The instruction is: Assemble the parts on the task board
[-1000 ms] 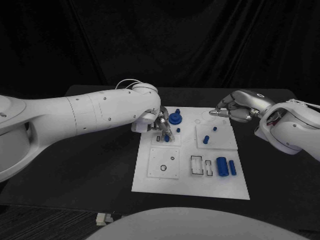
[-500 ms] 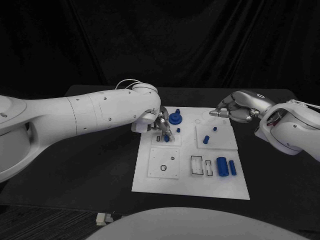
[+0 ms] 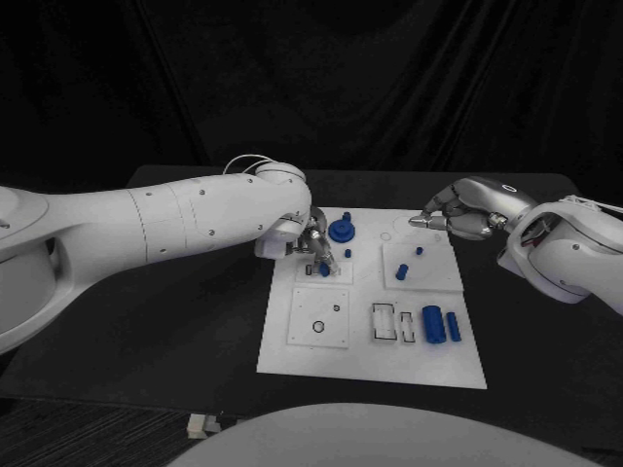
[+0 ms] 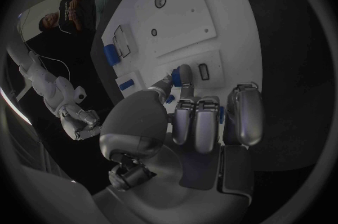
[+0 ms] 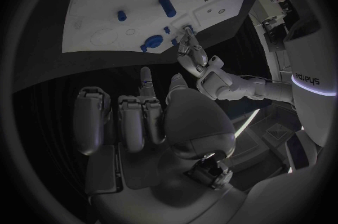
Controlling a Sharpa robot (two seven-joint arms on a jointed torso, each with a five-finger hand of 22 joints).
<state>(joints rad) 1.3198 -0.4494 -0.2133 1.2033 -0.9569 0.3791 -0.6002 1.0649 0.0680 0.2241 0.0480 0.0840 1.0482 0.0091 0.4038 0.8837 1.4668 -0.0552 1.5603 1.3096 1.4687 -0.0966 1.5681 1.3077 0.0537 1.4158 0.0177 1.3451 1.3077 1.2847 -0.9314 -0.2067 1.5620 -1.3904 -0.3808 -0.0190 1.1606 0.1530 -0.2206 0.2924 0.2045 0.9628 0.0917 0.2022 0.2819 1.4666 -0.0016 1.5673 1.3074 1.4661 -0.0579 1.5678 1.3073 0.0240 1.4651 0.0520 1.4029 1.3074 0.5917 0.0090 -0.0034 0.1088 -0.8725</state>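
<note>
The white task board point(image 3: 372, 362) lies in the middle of the black table. My left hand point(image 3: 305, 241) hovers over the board's far left part and pinches a small blue peg point(image 4: 185, 75) between thumb and finger, right beside a small rectangular slot point(image 4: 203, 71). The peg point(image 3: 323, 268) points down at the board. My right hand point(image 3: 452, 216) hangs at the board's far right corner with its fingers point(image 5: 134, 117) curled in and nothing in them. A blue round part point(image 3: 341, 231) stands just right of my left hand.
Small blue pegs point(image 3: 401, 272) stand on the right square plate. A thick blue cylinder point(image 3: 431, 324) and a thinner one point(image 3: 454, 326) lie near the board's right edge beside two rectangular slots point(image 3: 382, 323). A square plate with holes point(image 3: 318, 318) lies front left.
</note>
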